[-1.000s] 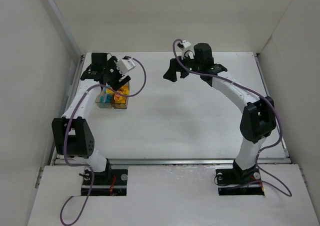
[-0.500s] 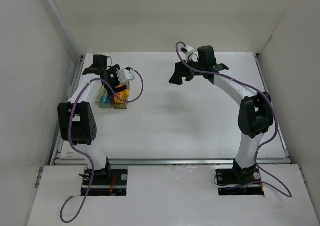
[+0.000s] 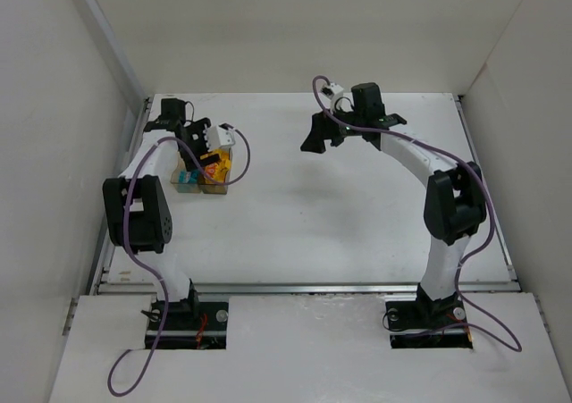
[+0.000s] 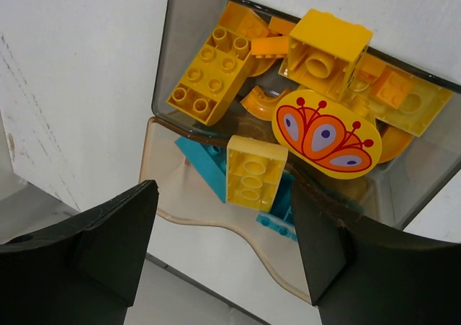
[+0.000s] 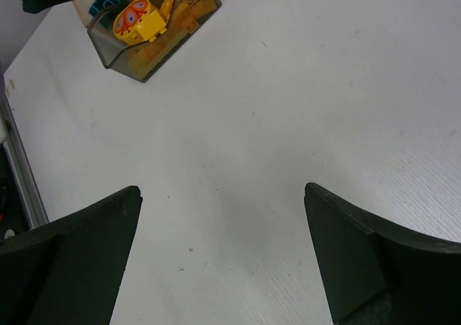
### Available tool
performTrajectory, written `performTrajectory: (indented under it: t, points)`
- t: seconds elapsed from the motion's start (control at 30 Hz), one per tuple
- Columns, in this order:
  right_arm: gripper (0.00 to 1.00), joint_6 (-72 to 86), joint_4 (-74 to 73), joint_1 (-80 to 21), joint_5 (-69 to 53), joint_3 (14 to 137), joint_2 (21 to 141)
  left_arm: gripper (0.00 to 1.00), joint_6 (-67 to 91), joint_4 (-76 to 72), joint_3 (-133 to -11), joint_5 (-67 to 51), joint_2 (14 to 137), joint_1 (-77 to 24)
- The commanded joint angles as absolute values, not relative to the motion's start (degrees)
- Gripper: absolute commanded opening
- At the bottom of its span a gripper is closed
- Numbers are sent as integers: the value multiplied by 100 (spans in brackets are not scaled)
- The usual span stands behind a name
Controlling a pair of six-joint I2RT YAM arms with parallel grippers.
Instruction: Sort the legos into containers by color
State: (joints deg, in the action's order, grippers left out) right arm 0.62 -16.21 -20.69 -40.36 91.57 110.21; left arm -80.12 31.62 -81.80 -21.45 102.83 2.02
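The two joined boxes (image 3: 204,175) stand at the table's far left. In the left wrist view the smoky grey box (image 4: 169,65) holds several yellow and orange bricks (image 4: 212,73) and a yellow oval piece with an orange print (image 4: 325,134). The tan-clear box (image 4: 162,177) holds cyan bricks (image 4: 205,163), with a pale yellow brick (image 4: 252,170) lying on them. My left gripper (image 4: 223,192) hangs open and empty just above the boxes (image 3: 189,148). My right gripper (image 3: 313,138) is open and empty over bare table (image 5: 223,192), far right of the boxes (image 5: 155,47).
The white table (image 3: 340,215) has a metal rail along its left edge (image 3: 134,166) and white walls on three sides. The left arm's purple cable (image 3: 243,148) loops beside the boxes.
My left arm has moved down, and its wrist has settled closer over the boxes. My right gripper has shifted slightly right. Nothing was picked up.
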Motion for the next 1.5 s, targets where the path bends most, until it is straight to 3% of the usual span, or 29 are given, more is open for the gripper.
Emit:
performTrajectory:
  t: [0.0,0.3,0.4,0.67,0.83,1.03,1.23,1.47]
  points:
    - [100,-62,-1494,-2083,-4210,9343,11057,71,-8200,3322,-8253,-2329,10344,202]
    - [100,-62,-1547,-2083,-4210,9290,11109,72,-8200,3217,-8306,-2329,10521,149]
    - [100,-62,-1547,-2083,-4210,9290,11109,65,-8200,3217,-8306,-2329,10573,97]
    - [100,-62,-1547,-2083,-4157,9290,11162,41,-8323,3331,-8358,-2329,10573,97]
    - [100,-62,-1547,-2030,-4157,9290,11215,16,-8376,3384,-8358,-2268,10573,97]
    - [100,-62,-1547,-2030,-4210,9290,11268,1,-8236,3384,-8656,-2215,10573,44]
    - [100,-62,-1547,-2030,-4210,9290,11268,0,-6866,3384,-9527,-2777,10626,44]
    - [100,-62,-1547,-2030,-4210,9290,11268,0,-5224,3445,-9537,-3190,10679,-9]
